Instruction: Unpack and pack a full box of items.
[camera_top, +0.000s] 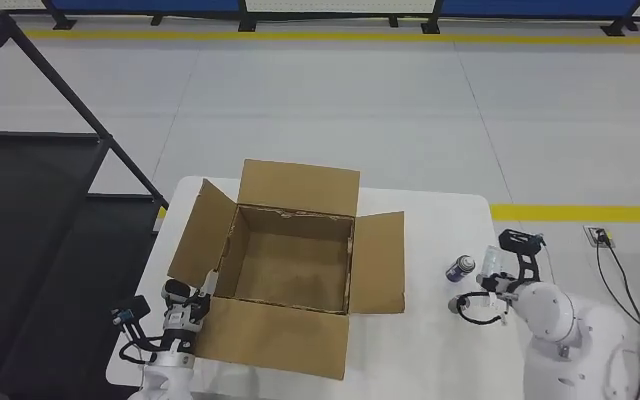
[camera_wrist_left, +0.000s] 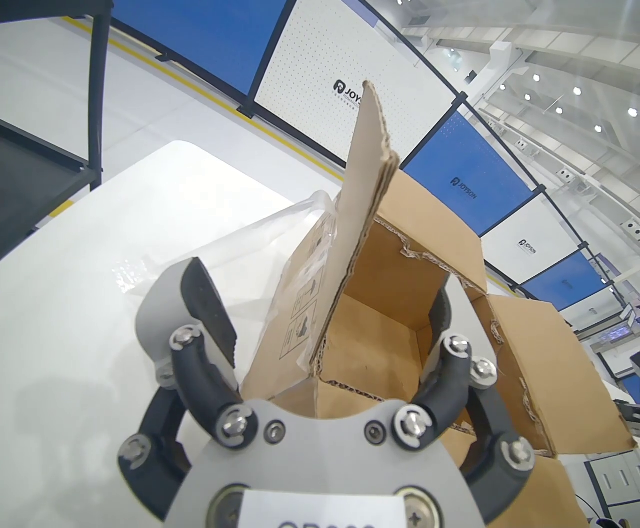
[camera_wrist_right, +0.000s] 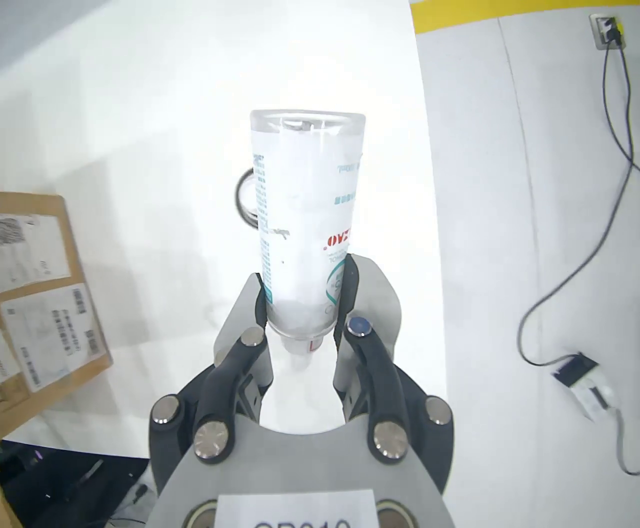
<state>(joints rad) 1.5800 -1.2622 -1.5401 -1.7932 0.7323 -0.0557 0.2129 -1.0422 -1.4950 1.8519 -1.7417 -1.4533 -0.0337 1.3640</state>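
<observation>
Pale grey floor (camera_top: 400, 100) with yellow lines; white worktop (camera_top: 430, 340) with rounded corners. Brown corrugated cardboard box (camera_top: 380, 262) sits mid-worktop with all four flaps open and ragged, torn edges. Inside, only its bare cardboard bottom shows. Printed labels and clear film on the outer faces.

Left hand (camera_wrist_left: 320, 285) is at the box's near corner, fingers spread wide and gripping nothing, with a raised flap edge standing between them.

Right hand (camera_wrist_right: 305, 280) is clamped on a clear cylindrical plastic bottle (camera_wrist_right: 305, 200) with a white printed label, cap end between the pads. It is held near the worktop's edge, well apart from the box. Small dark round can (camera_top: 460, 267) on the worktop just beside the bottle.
</observation>
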